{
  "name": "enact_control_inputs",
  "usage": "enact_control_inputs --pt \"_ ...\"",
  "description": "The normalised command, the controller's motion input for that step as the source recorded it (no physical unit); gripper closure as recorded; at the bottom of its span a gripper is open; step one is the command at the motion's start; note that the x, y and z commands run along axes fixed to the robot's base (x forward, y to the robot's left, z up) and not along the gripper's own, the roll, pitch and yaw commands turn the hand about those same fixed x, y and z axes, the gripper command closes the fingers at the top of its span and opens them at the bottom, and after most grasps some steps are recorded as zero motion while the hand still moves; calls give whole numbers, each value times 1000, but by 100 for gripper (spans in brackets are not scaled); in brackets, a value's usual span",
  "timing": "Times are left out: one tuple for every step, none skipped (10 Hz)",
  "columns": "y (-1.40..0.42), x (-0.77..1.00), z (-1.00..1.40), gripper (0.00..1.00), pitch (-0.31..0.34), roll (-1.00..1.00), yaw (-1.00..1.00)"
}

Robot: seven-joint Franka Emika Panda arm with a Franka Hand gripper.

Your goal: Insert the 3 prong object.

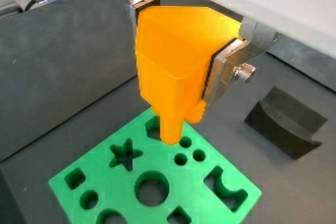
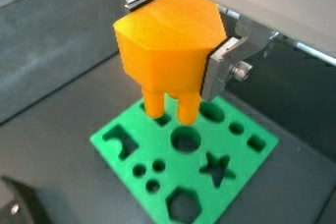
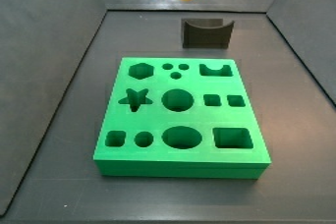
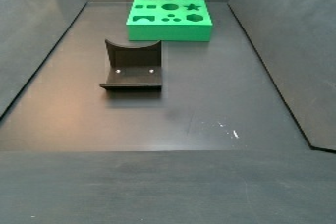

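Grey floor [image 4: 197, 110], walled; gripper [image 2: 178, 46] clamps 2 prong object [image 2: 164, 46] above green block [image 3: 180, 110]; dark block [image 4: 132, 66] apart.

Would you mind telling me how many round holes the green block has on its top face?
6 on the green block: three small ones clustered at the far edge, one at the centre, and a small and large one in the near row. None seem hidden.
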Motion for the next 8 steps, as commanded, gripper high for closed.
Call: enact_control_inputs --pt "589 46 -1000 100 -59 0 -29" --pt "623 69 -1000 100 -40 0 -9" --pt "543 0 -1000 100 -23 -13 -111" --pt "280 -89 -843 100 -139 -30 -337" --pt "103 -11 -611 100 -247 -6 -549" --pt "57 -11 -597 100 -253 0 -649" --pt "-57 111 -689 100 -204 79 -649" --pt "-177 431 -589 100 -14 204 -594"
